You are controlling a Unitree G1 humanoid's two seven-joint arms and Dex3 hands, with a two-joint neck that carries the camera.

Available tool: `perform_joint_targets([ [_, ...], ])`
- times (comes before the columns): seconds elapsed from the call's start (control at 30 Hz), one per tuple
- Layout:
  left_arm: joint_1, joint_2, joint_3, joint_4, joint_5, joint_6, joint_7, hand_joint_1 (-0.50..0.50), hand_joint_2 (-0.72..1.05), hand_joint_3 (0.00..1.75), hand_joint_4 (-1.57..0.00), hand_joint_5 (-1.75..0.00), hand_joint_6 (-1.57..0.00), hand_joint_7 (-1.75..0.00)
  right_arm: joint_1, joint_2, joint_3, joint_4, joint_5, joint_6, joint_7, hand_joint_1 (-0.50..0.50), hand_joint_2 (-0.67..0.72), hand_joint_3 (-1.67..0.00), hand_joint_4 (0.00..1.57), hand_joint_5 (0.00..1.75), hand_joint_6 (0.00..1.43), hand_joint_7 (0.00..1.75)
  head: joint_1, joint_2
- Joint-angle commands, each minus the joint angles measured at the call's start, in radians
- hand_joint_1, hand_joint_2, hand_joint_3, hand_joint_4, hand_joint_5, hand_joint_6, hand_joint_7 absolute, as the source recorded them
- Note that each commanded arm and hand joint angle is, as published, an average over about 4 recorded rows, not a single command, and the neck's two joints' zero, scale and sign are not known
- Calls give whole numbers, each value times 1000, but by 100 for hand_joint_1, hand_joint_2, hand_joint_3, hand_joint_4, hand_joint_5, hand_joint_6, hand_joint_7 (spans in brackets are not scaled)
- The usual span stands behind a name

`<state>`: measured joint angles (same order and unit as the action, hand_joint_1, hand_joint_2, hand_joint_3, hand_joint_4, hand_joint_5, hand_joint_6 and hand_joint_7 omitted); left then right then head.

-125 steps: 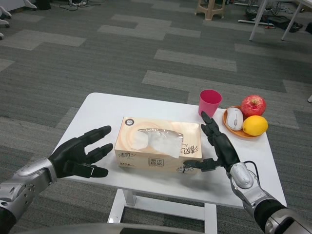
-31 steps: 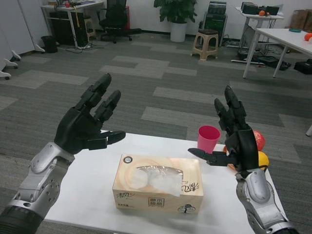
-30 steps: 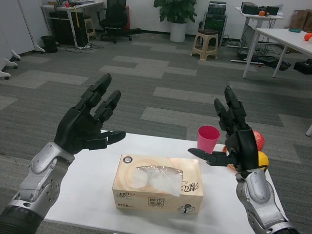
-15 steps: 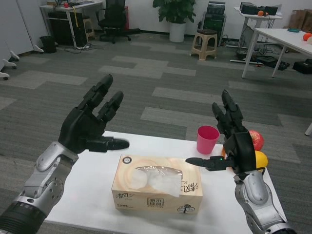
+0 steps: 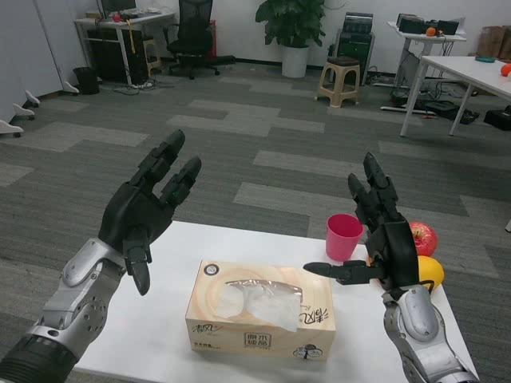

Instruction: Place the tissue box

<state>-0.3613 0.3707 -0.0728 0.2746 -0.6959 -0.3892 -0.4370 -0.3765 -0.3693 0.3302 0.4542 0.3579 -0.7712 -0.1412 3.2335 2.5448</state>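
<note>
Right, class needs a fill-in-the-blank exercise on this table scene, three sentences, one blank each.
1. The tissue box lies on the ___ table.
2. The cup behind the box is ___ in colour.
3. Both hands, left and right, are raised above the table and hold ___.

Missing words: white; pink; nothing

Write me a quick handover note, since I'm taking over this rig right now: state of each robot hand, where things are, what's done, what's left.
Left robot hand: open, raised above the table's left side, holding nothing.
Right robot hand: open, raised near the pink cup, holding nothing.
Tissue box: lying flat on the white table, between the two hands, touched by neither.
Beside it on the right: the cup, a red apple and a yellow fruit, partly hidden behind the right hand.
Done: box rests on the table, released.
Left: probably nothing but lowering the arms; confirm the spot is the wanted one.
</note>
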Motion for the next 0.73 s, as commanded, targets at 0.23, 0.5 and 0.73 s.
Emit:
perform_joint_targets([
  [0.23,-23,-33,-17,5,40,-10,16,50,-64,0,0,0,0,0,-1,-61,-5,-36,6,-3,-22,-25,-10,-24,0,0,0,0,-27,3],
  [0.5,-22,-43,-20,-1,59,-15,17,50,-64,0,0,0,0,0,17,-73,-11,-50,7,-3,-27,-25,-10,-24,0,0,0,0,-42,-4],
  [0.73,-13,-57,-8,-25,72,-14,25,50,-64,0,0,0,0,0,37,-70,-10,-79,7,-2,-29,-25,-8,-24,0,0,0,0,-42,19],
])
